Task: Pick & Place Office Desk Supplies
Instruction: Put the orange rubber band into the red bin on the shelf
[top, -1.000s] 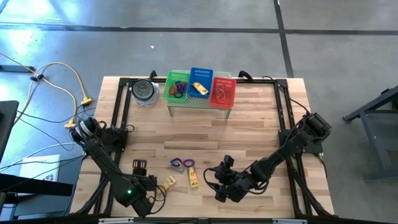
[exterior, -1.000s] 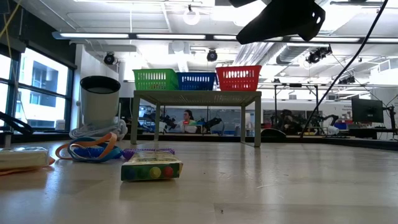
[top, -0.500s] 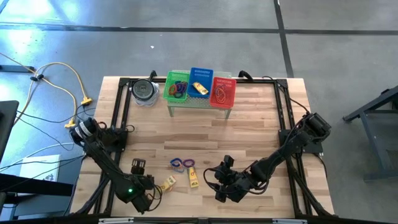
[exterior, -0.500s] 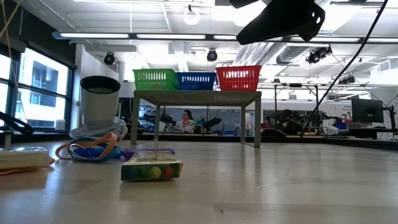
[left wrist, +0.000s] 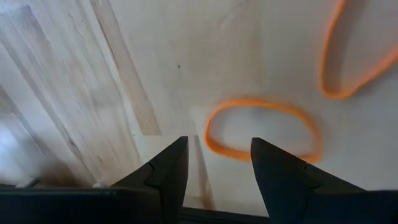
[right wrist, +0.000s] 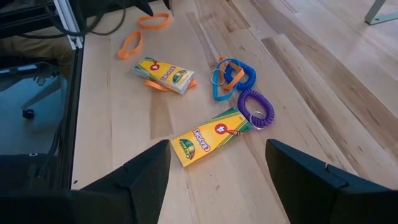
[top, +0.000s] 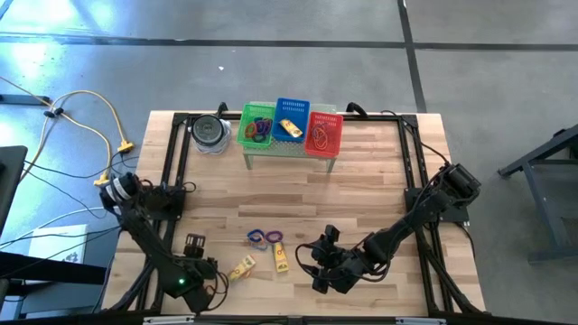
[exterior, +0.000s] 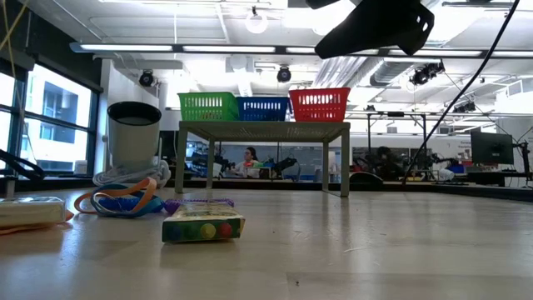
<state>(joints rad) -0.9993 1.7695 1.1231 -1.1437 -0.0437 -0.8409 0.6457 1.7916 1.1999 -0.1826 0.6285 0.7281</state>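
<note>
Two thin orange bands lie flat on the wood near the table's front left. My left gripper [left wrist: 217, 168] points down over them, open, its fingertips standing to either side of the near edge of one orange band [left wrist: 261, 130]. The second band [left wrist: 354, 56] lies just beyond. In the high view my left gripper [top: 213, 271] is at the near left. My right gripper [right wrist: 214, 180] waits open and raised at the near right, facing two yellow crayon boxes [right wrist: 165, 71] [right wrist: 211, 137], a blue coil loop [right wrist: 233, 74] and a purple coil loop [right wrist: 256, 107].
A green basket [top: 256, 126], a blue basket [top: 291, 120] and a red basket [top: 323, 133] stand on a small rack at the far edge, with a round grey tin [top: 209, 133] to their left. Black frame rails [top: 411, 181] run along the table's sides.
My left gripper has sunk toward the orange bands and shifted a little toward the table's left edge, staying open. The bands, boxes and loops lie where they were.
</note>
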